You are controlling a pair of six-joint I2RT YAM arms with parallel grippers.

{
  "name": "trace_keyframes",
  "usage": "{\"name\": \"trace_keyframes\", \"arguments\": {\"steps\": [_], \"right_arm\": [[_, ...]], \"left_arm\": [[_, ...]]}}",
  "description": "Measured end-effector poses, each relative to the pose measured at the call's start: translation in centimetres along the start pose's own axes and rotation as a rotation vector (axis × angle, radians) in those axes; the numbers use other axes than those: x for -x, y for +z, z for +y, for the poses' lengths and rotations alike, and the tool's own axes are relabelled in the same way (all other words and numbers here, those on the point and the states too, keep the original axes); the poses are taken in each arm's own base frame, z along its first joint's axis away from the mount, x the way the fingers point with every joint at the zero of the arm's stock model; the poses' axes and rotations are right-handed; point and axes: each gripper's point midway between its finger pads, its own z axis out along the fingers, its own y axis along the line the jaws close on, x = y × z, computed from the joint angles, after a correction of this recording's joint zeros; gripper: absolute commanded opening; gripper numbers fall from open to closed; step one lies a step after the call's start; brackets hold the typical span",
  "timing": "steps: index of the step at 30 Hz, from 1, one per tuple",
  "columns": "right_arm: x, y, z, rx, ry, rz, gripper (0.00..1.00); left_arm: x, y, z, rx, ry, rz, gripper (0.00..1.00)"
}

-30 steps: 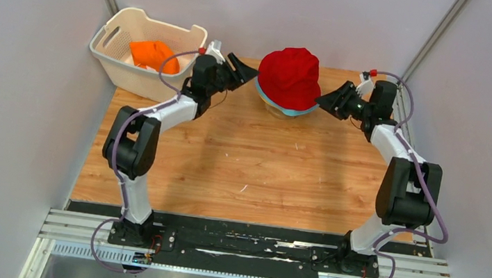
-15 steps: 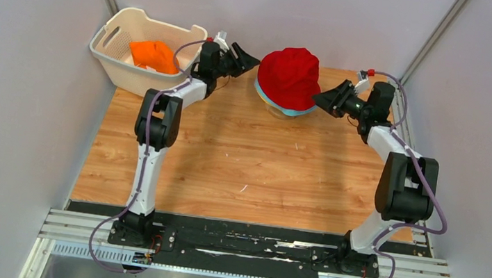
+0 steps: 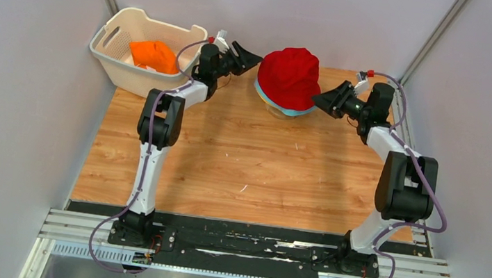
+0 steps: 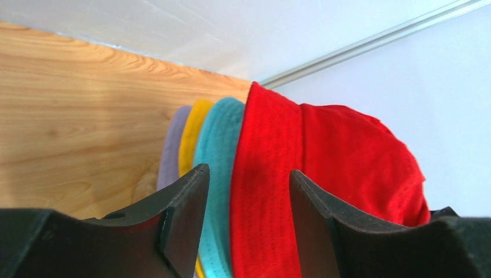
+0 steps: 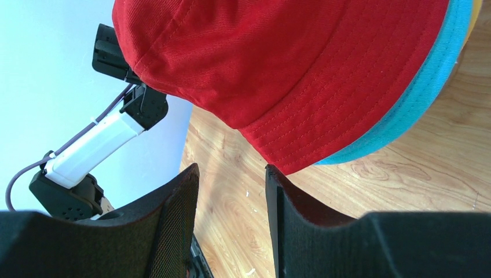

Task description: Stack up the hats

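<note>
A red hat [image 3: 291, 75] tops a stack at the table's back centre. In the left wrist view the red hat [image 4: 324, 168] lies over the teal hat [image 4: 217, 145], the yellow hat [image 4: 190, 134] and the lavender hat [image 4: 172, 152]. The orange hat [image 3: 153, 55] lies in the white basket [image 3: 109, 60]. My left gripper [image 3: 251, 58] is open just left of the stack, its fingers apart in front of the brims. My right gripper [image 3: 320, 101] is open just right of the stack, beside the red brim [image 5: 289, 153], empty.
The basket stands at the back left corner, partly off the table. The wooden table [image 3: 240, 166] stretches between the arms. Grey walls close in behind and on both sides. The stand under the hats is partly visible.
The left arm stretched toward the stack, its gripper moving slightly nearer the red hat. The right gripper moved a little closer to the stack's right brim.
</note>
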Motion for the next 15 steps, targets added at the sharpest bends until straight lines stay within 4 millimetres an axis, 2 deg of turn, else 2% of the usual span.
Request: {"name": "trace_keyframes", "arguments": {"steps": [7,15], "right_arm": [[-0.1,0.1,-0.2,-0.002,0.004,0.002,0.45],[0.0,0.1,-0.2,0.0,0.001,0.001,0.45]], "left_arm": [[0.4,0.3,-1.1,-0.06,-0.012,-0.009,0.57],[-0.5,0.6,0.0,-0.067,-0.03,0.019,0.57]]}}
